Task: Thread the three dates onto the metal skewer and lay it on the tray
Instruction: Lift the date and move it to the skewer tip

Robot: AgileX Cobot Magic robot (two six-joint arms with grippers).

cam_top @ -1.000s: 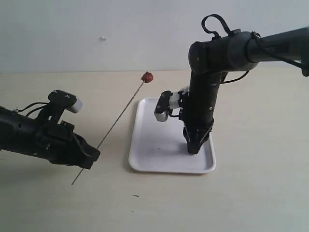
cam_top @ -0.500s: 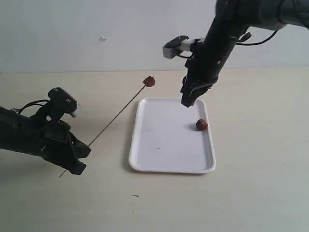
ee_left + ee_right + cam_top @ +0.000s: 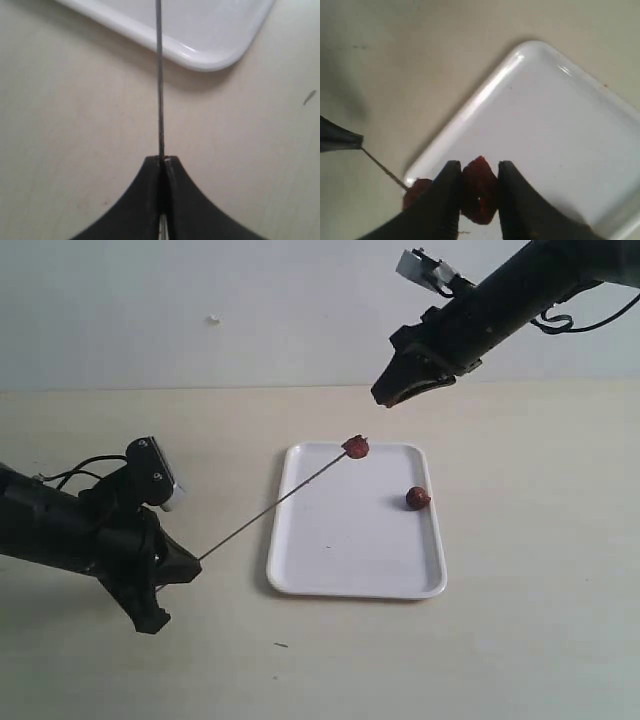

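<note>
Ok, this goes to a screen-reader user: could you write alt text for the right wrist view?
The right gripper holds a red-brown date between its fingers over a white tray. Beside it, a second date sits on the tip of a thin metal skewer.

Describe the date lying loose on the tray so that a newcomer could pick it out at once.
Find the white tray in the middle of the table. Near its right rim in the exterior view, a small dark red date lies alone on the bare surface. Unlike the speared date at the tip of the skewer, nothing pierces or holds it.
</note>
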